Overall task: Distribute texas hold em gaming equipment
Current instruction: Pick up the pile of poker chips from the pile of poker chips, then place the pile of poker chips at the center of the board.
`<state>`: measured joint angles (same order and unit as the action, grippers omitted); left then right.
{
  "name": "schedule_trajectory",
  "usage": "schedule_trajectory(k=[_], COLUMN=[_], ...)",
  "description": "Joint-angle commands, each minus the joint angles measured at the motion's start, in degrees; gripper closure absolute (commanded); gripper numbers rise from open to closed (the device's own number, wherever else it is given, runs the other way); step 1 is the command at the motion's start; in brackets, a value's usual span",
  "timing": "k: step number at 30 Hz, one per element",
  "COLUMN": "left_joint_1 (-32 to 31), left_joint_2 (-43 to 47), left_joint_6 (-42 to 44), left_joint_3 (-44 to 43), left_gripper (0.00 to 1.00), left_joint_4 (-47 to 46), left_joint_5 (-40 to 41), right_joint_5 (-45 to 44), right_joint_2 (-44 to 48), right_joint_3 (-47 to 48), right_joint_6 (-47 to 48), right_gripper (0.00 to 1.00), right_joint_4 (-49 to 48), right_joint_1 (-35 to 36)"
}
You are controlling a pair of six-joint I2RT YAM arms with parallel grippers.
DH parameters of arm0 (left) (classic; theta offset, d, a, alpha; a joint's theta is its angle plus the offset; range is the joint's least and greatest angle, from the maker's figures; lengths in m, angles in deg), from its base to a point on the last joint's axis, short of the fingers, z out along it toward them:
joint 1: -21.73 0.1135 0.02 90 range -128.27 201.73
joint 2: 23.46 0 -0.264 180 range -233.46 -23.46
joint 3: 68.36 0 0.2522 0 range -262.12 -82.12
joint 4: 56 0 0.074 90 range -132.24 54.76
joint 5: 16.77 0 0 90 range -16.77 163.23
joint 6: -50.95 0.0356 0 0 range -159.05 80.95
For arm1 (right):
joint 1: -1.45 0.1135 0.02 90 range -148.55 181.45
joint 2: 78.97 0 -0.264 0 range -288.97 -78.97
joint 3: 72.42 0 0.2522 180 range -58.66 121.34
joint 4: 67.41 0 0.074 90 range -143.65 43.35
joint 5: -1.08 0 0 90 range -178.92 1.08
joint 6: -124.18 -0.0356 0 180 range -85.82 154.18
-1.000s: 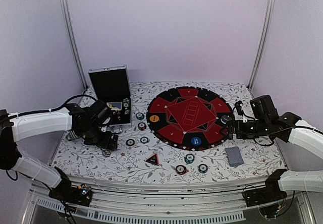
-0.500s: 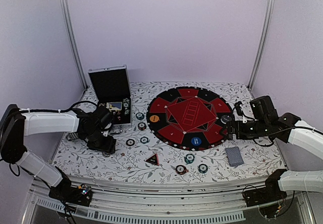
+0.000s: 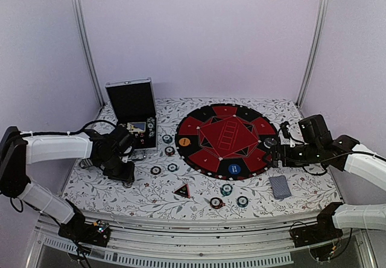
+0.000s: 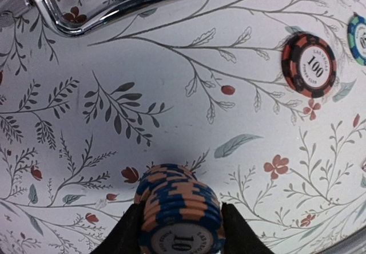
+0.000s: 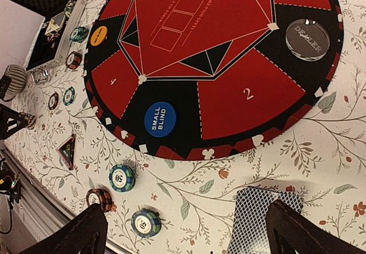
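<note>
Fingers (image 4: pixel 127 235) of the left gripper (image 4: pixel 180 234) pinch the upright orange-and-blue chip stack (image 4: pixel 177 199) squarely between them, on the floral tablecloth (image 4: pixel 171 65) near the case (image 3: pixel 132 102); right gripper (image 5: pixel 189 211) stands spread wide over the cards (image 5: pixel 254 219).

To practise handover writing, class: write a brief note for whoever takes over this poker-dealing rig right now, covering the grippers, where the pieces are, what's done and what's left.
Left gripper: closed against both sides of an orange-and-blue chip stack on the cloth near the open case.
Right gripper: open, near the card deck.
Done: orange button, Small Blind button and Dealer button lie on the mat; three chip stacks and the triangle sit off its near edge.
Left: place the gripped stack, probably deal the deck.
</note>
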<state>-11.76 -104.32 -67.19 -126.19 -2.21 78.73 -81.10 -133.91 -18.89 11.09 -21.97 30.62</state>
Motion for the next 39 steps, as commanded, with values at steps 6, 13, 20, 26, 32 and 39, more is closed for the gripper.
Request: schedule_trajectory(k=[6,13,20,26,32,39], left_joint_1=[0.36,0.04,-15.93,-27.13,-28.75,-28.84], left_joint_2=[2.88,6.96,-0.02,-15.52,-30.51,-42.24], left_joint_6=[-1.99,-1.94,7.01,15.55,21.08,25.88], left_joint_3=[-0.93,-6.80,-19.96,-32.02,-42.36,-49.52], left_gripper=[1.00,1.00,1.00,1.00,1.00,1.00], left_joint_4=[3.18,6.69,5.84,1.89,-1.62,0.08], left_joint_5=[2.84,5.14,2.61,-2.86,-7.07,-8.46], right_joint_5=[-0.08,0.03,-0.19,-0.48,-0.80,-1.39], right_joint_2=[0.23,0.18,0.14,-0.08,0.07,0.53], right_joint_3=[-0.49,-0.48,-0.55,-0.42,-0.42,-0.48], right_joint_6=[-0.03,-0.02,-0.06,-0.11,-0.04,-0.37], right_gripper=[0.01,0.01,0.01,0.01,0.01,0.01], right_joint_4=[-0.66,-0.74,-0.81,-0.79,-0.74,-0.74], right_joint_1=[-0.07,-0.08,-0.03,-0.08,-0.08,-0.04])
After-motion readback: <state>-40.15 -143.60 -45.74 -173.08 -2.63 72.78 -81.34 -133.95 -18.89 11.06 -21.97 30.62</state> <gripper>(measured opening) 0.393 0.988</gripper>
